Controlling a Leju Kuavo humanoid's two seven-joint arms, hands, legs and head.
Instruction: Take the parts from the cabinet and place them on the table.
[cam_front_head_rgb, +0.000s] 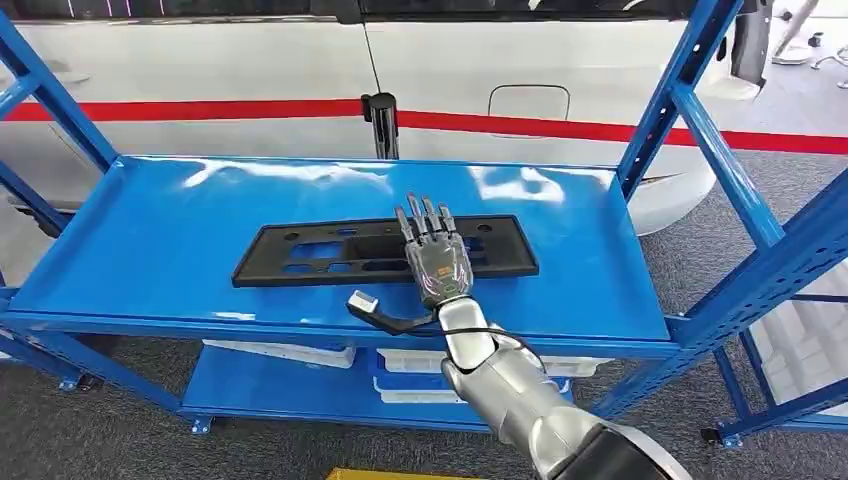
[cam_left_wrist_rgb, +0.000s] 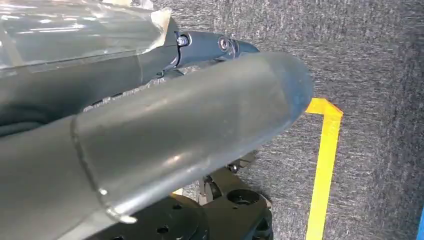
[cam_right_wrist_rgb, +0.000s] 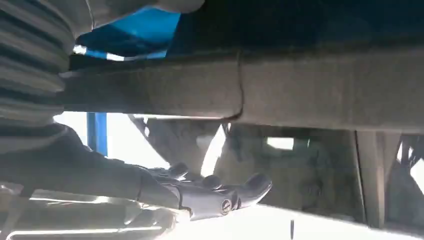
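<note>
A long, flat part (cam_front_head_rgb: 385, 251) of matte black plastic lies on the glossy blue metal shelf (cam_front_head_rgb: 150, 250) of the cabinet, lengthwise across it, with rectangular cut-outs along its body and small round holes near the ends. The right hand (cam_front_head_rgb: 432, 250) rests palm-down over the part's right-of-centre stretch, its silver arm reaching in from the near edge. The dark fingers (cam_front_head_rgb: 424, 222) are stretched out straight and slightly fanned across the top of the part; the wrist camera on its black bracket sticks out sideways, over the bare shelf just in front of the part's near edge. Nothing is gripped; whether the fingertips actually press on the plastic, I cannot tell. In the right wrist view the fingers (cam_right_wrist_rgb: 220, 192) lie extended.

The left hand (cam_left_wrist_rgb: 150, 135) hangs low over grey carpet with a yellow tape line (cam_left_wrist_rgb: 322, 165); a thick smooth grey thumb fills the view, and how far its fingers are spread I cannot tell.

White trays (cam_front_head_rgb: 285, 352) sit on the lower shelf. Behind the cabinet stands a white vehicle body with a red barrier belt in front of it.
</note>
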